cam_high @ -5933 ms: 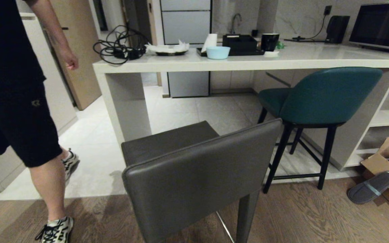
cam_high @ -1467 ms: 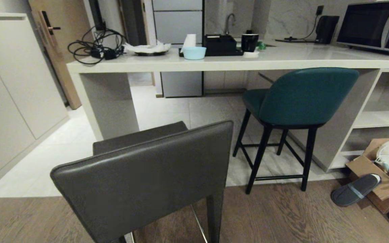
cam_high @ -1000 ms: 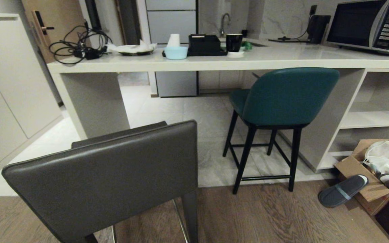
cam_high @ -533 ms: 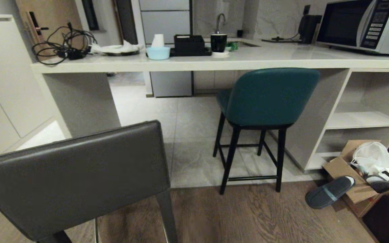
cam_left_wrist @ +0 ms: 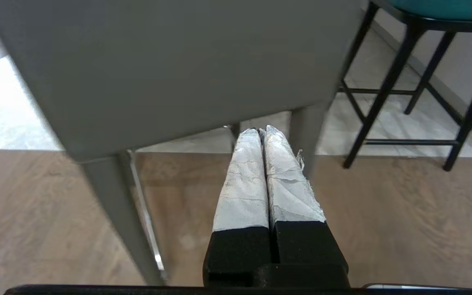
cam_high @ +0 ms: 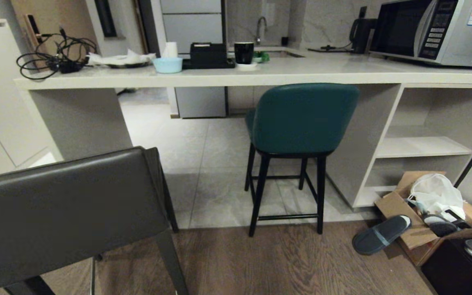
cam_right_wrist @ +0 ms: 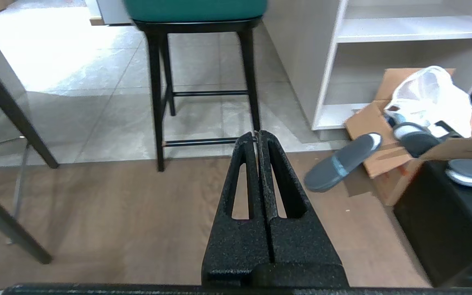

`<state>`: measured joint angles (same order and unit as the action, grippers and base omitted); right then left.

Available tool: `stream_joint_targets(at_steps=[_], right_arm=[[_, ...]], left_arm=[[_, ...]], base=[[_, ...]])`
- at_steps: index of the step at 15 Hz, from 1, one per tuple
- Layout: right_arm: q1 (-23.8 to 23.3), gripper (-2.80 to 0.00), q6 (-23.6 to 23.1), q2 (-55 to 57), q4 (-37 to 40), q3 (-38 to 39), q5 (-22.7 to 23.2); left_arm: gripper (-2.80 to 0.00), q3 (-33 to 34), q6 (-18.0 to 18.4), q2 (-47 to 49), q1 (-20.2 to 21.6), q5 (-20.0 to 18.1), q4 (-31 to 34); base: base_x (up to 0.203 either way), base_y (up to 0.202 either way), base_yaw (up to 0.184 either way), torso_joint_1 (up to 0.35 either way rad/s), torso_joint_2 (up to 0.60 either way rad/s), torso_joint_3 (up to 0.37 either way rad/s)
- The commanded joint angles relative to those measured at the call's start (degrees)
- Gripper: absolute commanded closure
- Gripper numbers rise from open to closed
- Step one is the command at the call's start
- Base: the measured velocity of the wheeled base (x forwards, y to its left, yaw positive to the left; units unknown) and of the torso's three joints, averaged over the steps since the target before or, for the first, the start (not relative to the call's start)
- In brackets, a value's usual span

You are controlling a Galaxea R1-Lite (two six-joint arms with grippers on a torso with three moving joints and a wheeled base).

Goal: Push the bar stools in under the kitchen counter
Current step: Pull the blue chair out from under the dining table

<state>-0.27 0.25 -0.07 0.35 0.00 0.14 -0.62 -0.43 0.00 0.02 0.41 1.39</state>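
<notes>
The dark grey bar stool (cam_high: 68,213) stands close in front at the lower left, on the wooden floor, well back from the kitchen counter (cam_high: 260,76). The teal bar stool (cam_high: 301,119) stands farther off, its seat partly under the counter's edge and its back outside. Neither arm shows in the head view. My left gripper (cam_left_wrist: 260,132) is shut and empty, just below the grey stool's back (cam_left_wrist: 170,61). My right gripper (cam_right_wrist: 257,134) is shut and empty above the wooden floor, pointing toward the teal stool's black legs (cam_right_wrist: 158,94).
A cardboard box (cam_high: 420,213) with a white bag and slippers lies on the floor at the right, a loose grey slipper (cam_high: 381,235) beside it. Open shelves (cam_high: 420,145) fill the counter's right end. Cables (cam_high: 51,61), a blue bowl (cam_high: 167,64) and a microwave (cam_high: 436,30) sit on top.
The whole view has shifted leftward in the picture, so the camera has moved right. The person seen earliest at the left is gone. Both stools stand where they were.
</notes>
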Motion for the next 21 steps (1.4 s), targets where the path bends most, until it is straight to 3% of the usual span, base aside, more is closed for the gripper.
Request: stream_joint_targets(at_steps=[1, 21], right_arm=[[0.0, 0.0, 0.0, 0.1, 0.0, 0.0, 0.0], [0.0, 0.0, 0.0, 0.1, 0.0, 0.0, 0.0]], left_arm=[[0.0, 0.0, 0.0, 0.1, 0.0, 0.0, 0.0], [0.0, 0.0, -0.1, 0.1, 0.0, 0.0, 0.0]], base=[[0.0, -0.192, -0.005, 0.003, 0.0, 0.0], [0.0, -0.19, 0.002, 0.002, 0.0, 0.002]])
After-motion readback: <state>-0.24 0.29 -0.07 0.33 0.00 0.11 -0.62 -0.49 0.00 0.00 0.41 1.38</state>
